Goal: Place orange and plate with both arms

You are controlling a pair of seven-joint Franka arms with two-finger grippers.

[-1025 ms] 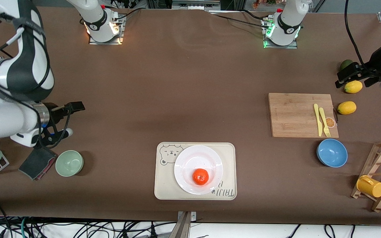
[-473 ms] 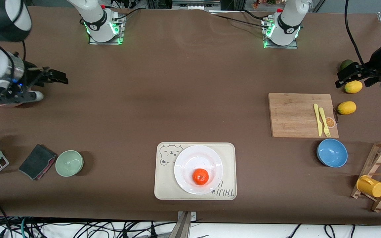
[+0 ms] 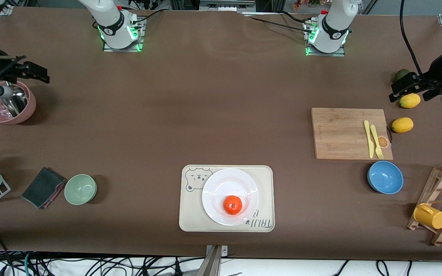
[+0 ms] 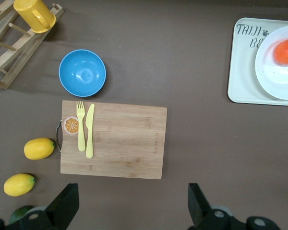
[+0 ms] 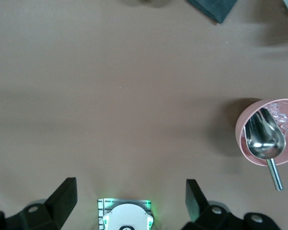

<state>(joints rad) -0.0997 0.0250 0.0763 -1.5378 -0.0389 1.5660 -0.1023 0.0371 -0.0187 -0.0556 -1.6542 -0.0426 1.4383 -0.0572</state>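
Overhead, the orange (image 3: 232,204) sits on the plate (image 3: 221,184), which rests on the bear-printed tray (image 3: 190,214) near the table's camera-side edge. The front and right wrist views show the metal scoop (image 5: 264,141) lying in the pink bowl (image 5: 245,139). Right tool (image 3: 33,73) is raised by that bowl, fingers spread, empty. Left tool (image 3: 409,90) hangs over the lemons (image 3: 409,100), fingers spread wide, empty. Bare brown table lies between tray and bases.
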